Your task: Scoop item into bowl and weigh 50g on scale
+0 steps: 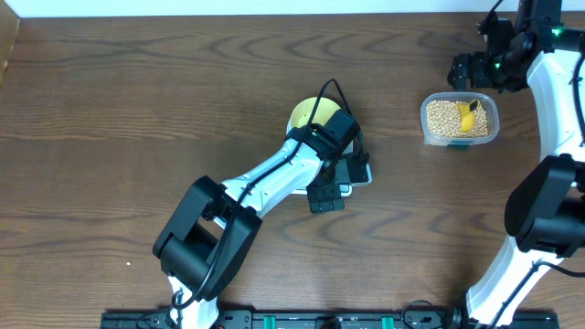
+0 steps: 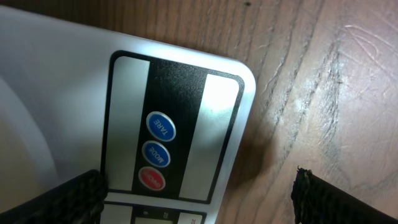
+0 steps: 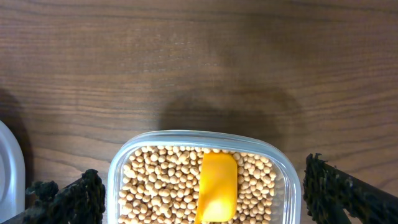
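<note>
The pale yellow-green bowl [image 1: 304, 113] stands on the white scale [image 1: 365, 174], and my left arm covers most of both. My left gripper [image 1: 342, 185] hangs open low over the scale's button end; its wrist view shows the scale [image 2: 62, 81] with two blue buttons and a red one, and the gripper [image 2: 199, 208] straddles that corner with nothing held. The tan beans [image 1: 443, 117] fill a clear tub [image 1: 460, 139] at the right, with a yellow scoop [image 1: 469, 116] lying in them. My right gripper [image 1: 469, 75] is open just behind the tub; in its wrist view the gripper [image 3: 205, 208] spans the beans [image 3: 161, 186] and scoop [image 3: 217, 185].
The clear rounded-square tub [image 3: 124, 158] sits on the dark wood table [image 1: 137, 110]. A white curved edge [image 3: 9, 174] shows at the left of the right wrist view. The right arm's base [image 1: 539, 219] stands at the front edge, right of centre.
</note>
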